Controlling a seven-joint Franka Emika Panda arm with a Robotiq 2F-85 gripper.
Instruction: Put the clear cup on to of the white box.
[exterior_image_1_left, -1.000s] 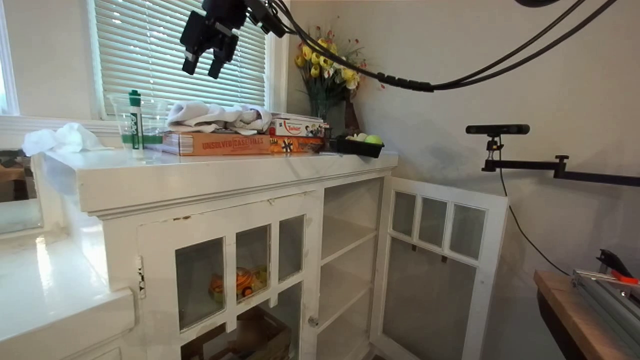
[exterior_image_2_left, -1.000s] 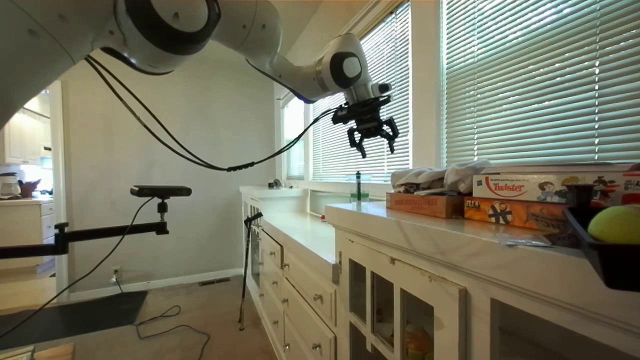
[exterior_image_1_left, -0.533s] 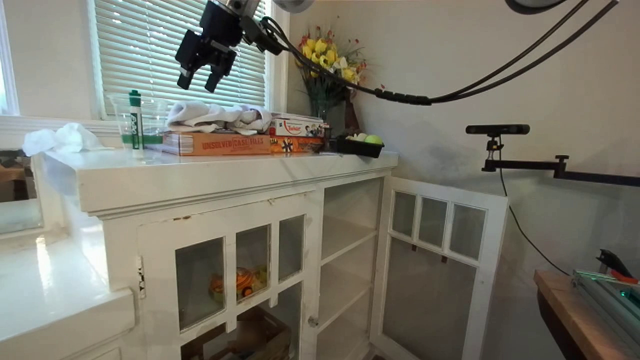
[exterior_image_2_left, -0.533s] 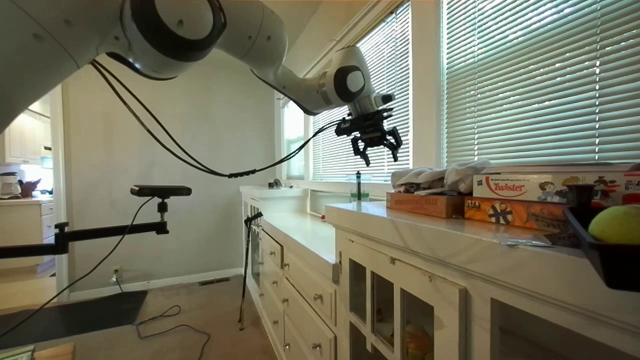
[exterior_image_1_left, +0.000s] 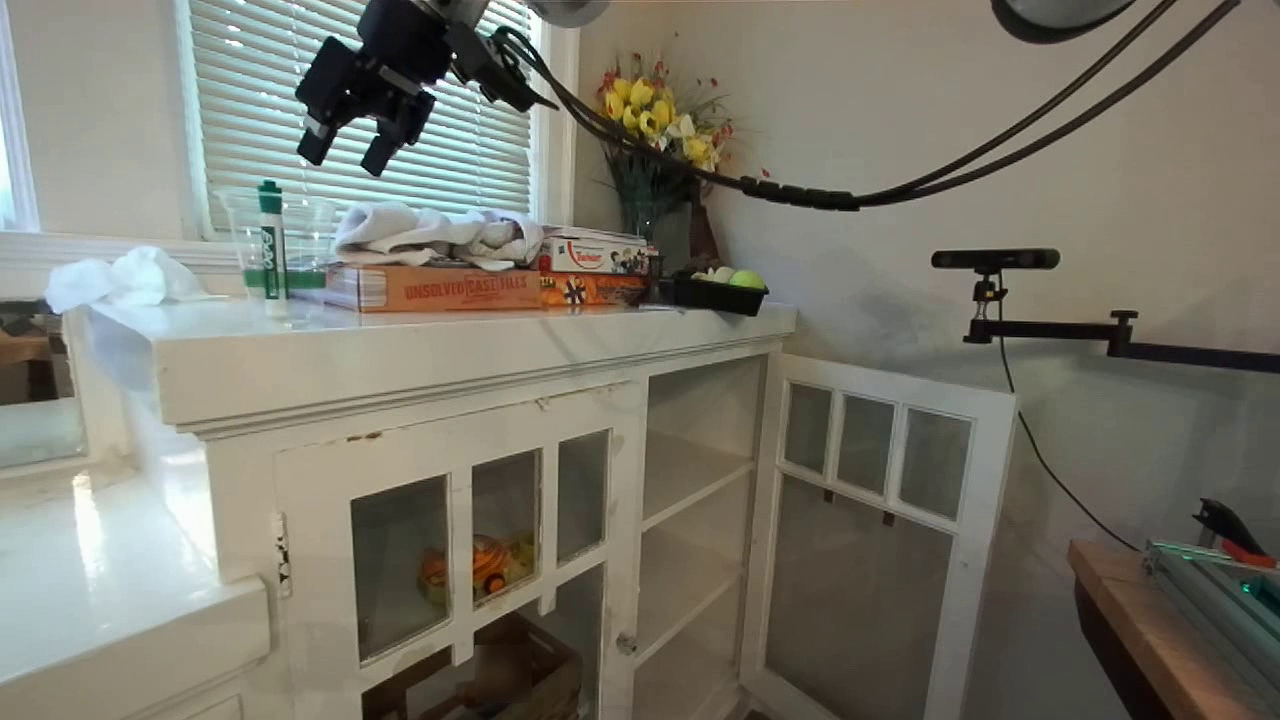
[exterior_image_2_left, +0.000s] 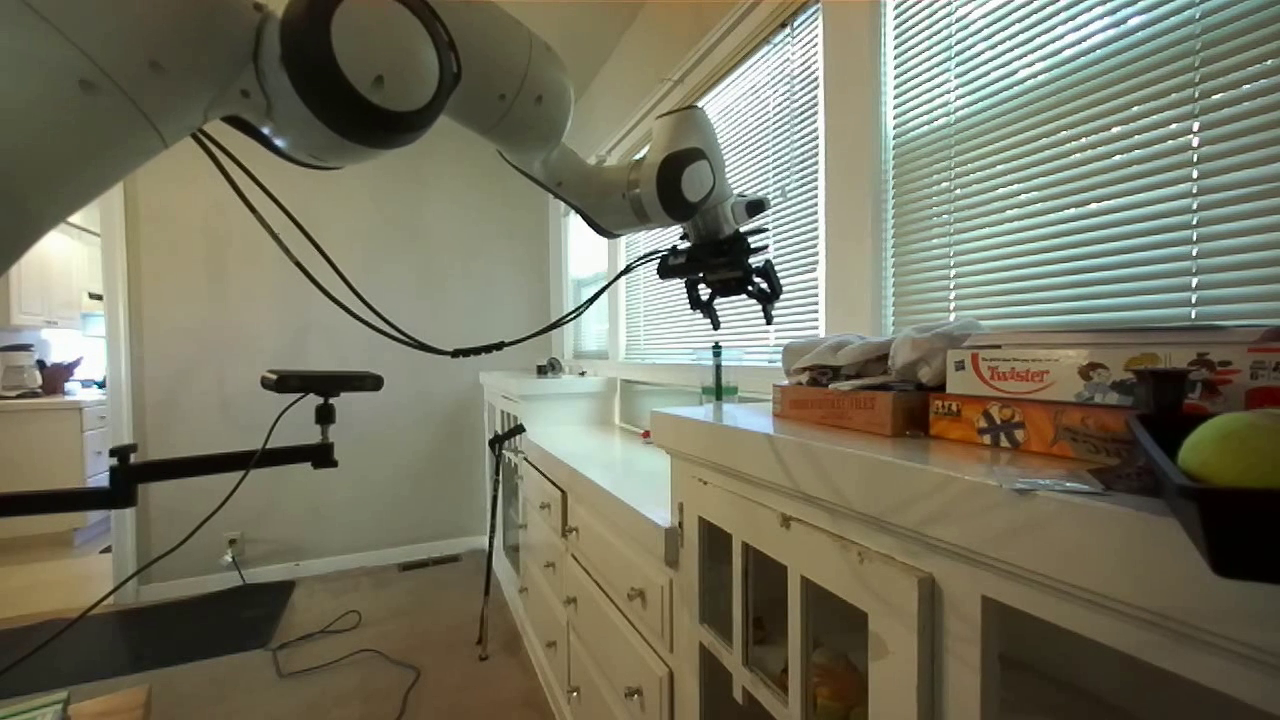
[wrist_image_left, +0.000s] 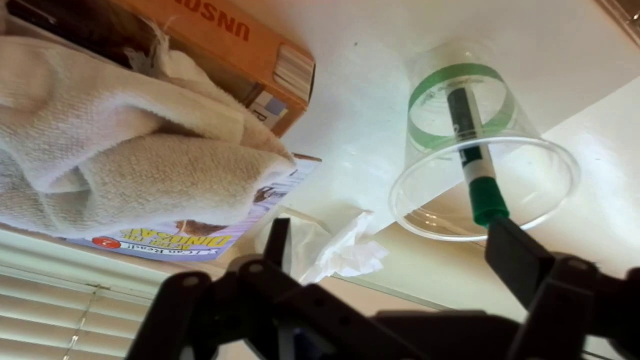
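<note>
The clear cup (exterior_image_1_left: 309, 245) stands upright on the left part of the white cabinet top in an exterior view; its lower part is greenish. It also shows in an exterior view (exterior_image_2_left: 732, 389) and in the wrist view (wrist_image_left: 421, 145). A green-capped marker (exterior_image_1_left: 272, 240) stands upright inside the cup. The white box (exterior_image_1_left: 596, 255), marked Twister, lies on an orange box, and shows in an exterior view (exterior_image_2_left: 1020, 373). My gripper (exterior_image_1_left: 345, 156) is open and empty, above the cup and apart from it. It shows in an exterior view (exterior_image_2_left: 741, 320) and wrist view (wrist_image_left: 387, 230).
White towels (exterior_image_1_left: 437, 235) lie on an orange case-files box (exterior_image_1_left: 450, 288) between cup and white box. Crumpled tissue (exterior_image_1_left: 130, 277) lies left of the cup. A black tray (exterior_image_1_left: 715, 293) with balls sits at the right edge. Window blinds (exterior_image_1_left: 490, 150) stand close behind.
My gripper has come down a little and then shifted left in both exterior views, closer over the cup. It stays open. The cup and the boxes have not moved.
</note>
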